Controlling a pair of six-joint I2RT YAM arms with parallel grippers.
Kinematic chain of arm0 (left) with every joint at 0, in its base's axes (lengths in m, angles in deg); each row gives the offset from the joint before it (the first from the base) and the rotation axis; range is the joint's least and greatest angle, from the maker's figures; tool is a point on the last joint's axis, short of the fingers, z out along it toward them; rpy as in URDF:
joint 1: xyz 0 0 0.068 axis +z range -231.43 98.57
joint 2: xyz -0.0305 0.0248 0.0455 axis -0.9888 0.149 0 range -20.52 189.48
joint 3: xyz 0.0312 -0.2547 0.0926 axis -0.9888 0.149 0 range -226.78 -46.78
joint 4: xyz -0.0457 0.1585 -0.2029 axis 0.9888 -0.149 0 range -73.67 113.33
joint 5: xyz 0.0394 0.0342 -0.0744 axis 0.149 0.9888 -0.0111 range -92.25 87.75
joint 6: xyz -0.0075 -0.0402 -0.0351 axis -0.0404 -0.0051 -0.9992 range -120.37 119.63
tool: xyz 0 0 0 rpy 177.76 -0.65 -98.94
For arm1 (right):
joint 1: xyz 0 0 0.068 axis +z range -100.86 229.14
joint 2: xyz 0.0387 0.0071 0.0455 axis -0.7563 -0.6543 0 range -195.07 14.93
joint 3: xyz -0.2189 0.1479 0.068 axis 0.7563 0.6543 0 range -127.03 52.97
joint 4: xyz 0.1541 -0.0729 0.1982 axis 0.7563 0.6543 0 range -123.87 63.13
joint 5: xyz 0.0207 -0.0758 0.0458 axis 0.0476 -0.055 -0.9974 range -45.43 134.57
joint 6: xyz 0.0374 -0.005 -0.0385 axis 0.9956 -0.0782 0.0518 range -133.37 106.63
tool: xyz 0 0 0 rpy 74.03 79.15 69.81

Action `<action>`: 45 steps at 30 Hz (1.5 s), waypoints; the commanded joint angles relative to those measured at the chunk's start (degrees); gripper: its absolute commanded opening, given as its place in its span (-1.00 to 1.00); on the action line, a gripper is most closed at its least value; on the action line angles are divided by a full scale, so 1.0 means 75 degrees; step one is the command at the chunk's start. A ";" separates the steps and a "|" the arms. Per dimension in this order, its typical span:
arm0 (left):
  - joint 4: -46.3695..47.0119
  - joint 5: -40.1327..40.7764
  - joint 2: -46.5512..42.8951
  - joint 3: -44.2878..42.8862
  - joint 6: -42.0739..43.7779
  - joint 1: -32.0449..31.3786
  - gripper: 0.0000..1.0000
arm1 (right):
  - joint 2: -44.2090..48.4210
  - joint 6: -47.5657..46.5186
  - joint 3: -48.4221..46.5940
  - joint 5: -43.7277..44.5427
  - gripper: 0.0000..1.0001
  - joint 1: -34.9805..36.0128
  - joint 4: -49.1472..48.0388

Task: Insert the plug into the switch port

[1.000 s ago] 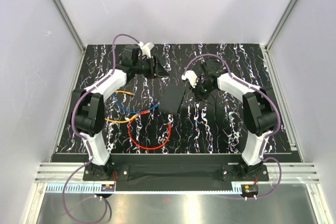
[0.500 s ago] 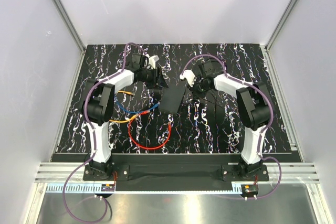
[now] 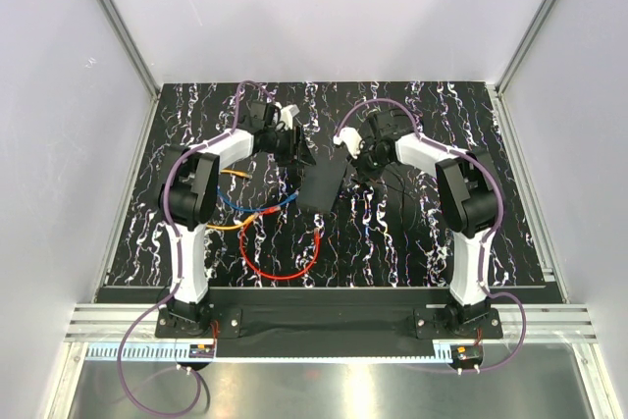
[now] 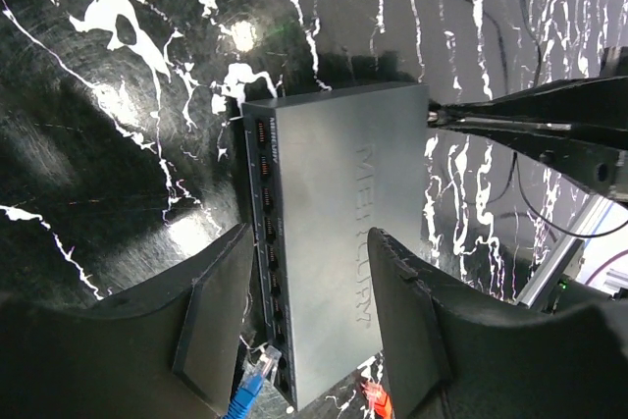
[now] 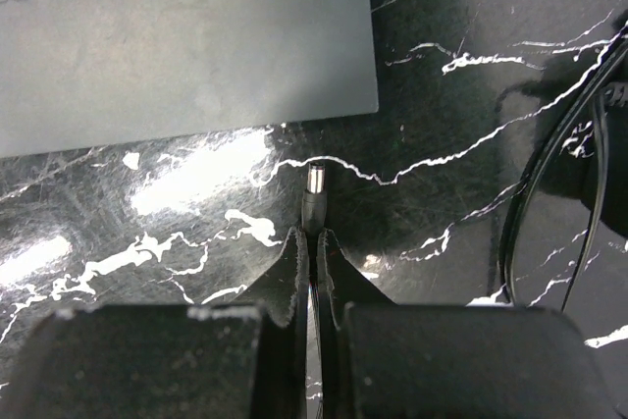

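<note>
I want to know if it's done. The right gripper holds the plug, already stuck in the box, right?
No. The right gripper holds the plug, but it is outside the box; the right wrist view shows a gap between them.

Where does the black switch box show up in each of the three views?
Top external: switch box lies at mid-table.
Left wrist: switch box mid-frame, between the left gripper's fingers.
Right wrist: switch box top left, cropped by the frame.
Shared landmark: the right gripper, shut on the plug, pointing at its edge.
</note>
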 commanded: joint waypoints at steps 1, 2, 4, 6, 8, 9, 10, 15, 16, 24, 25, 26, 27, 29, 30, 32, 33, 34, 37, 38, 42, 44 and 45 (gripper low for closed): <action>0.0277 0.0078 0.0066 -0.0339 -0.0001 -0.0005 0.10 | -0.0087 -0.0110 -0.0430 -0.0228 -1.00 0.0020 0.0210; 0.0288 0.0090 0.0054 -0.0363 -0.0013 -0.0005 0.10 | -0.0110 -0.0110 -0.0465 -0.0251 -1.00 0.0020 0.0245; 0.0254 0.0124 0.0113 -0.0398 -0.0001 -0.0005 0.10 | -0.0134 -0.0145 -0.0582 -0.0310 -1.00 0.0032 0.0398; 0.0265 0.0136 0.0136 -0.0398 -0.0001 -0.0005 0.10 | -0.0204 -0.0180 -0.0699 -0.0333 -1.00 0.0067 0.0561; 0.0265 0.0125 0.0171 -0.0398 -0.0013 -0.0028 0.10 | -0.0274 -0.0203 -0.0781 -0.0333 -1.00 0.0113 0.0655; 0.0265 0.0136 0.0171 -0.0410 -0.0013 -0.0028 0.10 | -0.0298 -0.0215 -0.0863 -0.0368 -1.00 0.0114 0.0725; 0.0265 0.0113 0.0183 -0.0410 -0.0025 -0.0017 0.10 | -0.0286 -0.0227 -0.0899 -0.0403 -1.00 0.0137 0.0749; 0.0253 0.0090 0.0183 -0.0433 -0.0036 -0.0017 0.10 | -0.0567 -0.0204 -0.1308 -0.0392 -1.00 0.0231 0.1100; 0.0242 0.0113 0.0195 -0.0445 -0.0025 -0.0017 0.10 | -0.0591 -0.0203 -0.1332 -0.0392 -1.00 0.0231 0.1113; 0.0218 0.0090 0.0230 -0.0468 -0.0048 -0.0028 0.10 | -0.0720 -0.0238 -0.1473 -0.0333 -1.00 0.0301 0.1254; 0.0218 0.0101 0.0218 -0.0480 -0.0060 -0.0017 0.10 | -0.0708 -0.0227 -0.1462 -0.0333 -1.00 0.0301 0.1230; 0.0218 0.0090 0.0241 -0.0480 -0.0060 -0.0028 0.10 | -0.0696 -0.0227 -0.1450 -0.0333 -1.00 0.0301 0.1219; 0.0218 0.0078 0.0242 -0.0492 -0.0071 -0.0017 0.10 | -0.0696 -0.0238 -0.1473 -0.0368 -1.00 0.0301 0.1230; 0.0230 0.0078 0.0242 -0.0492 -0.0083 -0.0017 0.10 | -0.0754 -0.0250 -0.1531 -0.0392 -1.00 0.0313 0.1300; 0.0230 0.0078 0.0253 -0.0492 -0.0072 -0.0028 0.10 | -0.0766 -0.0250 -0.1578 -0.0392 -1.00 0.0336 0.1312; 0.0184 0.0078 0.0242 -0.0503 -0.0048 -0.0017 0.10 | -0.0755 -0.0239 -0.1602 -0.0439 -1.00 0.0325 0.1277; 0.0183 0.0066 0.0242 -0.0492 -0.0037 -0.0017 0.10 | -0.0755 -0.0239 -0.1614 -0.0462 -1.00 0.0325 0.1242; 0.0171 0.0078 0.0242 -0.0492 -0.0036 -0.0017 0.10 | -0.0755 -0.0239 -0.1637 -0.0497 -1.00 0.0336 0.1242; 0.0148 0.0055 0.0277 -0.0503 -0.0025 -0.0028 0.10 | -0.0778 -0.0215 -0.1696 -0.0521 -1.00 0.0360 0.1219; 0.0148 0.0066 0.0277 -0.0504 -0.0025 -0.0028 0.10 | -0.0790 -0.0215 -0.1696 -0.0521 -1.00 0.0360 0.1218; 0.0160 -0.0004 0.0335 -0.0550 -0.0048 -0.0028 0.10 | -0.0837 -0.0203 -0.1755 -0.0544 -1.00 0.0371 0.1172; 0.0136 -0.0016 0.0382 -0.0585 -0.0037 -0.0028 0.10 | -0.0883 -0.0250 -0.1801 -0.0521 -1.00 0.0406 0.1136; 0.0136 -0.0039 0.0382 -0.0609 -0.0025 -0.0028 0.10 | -0.0942 -0.0262 -0.1848 -0.0498 -1.00 0.0418 0.1218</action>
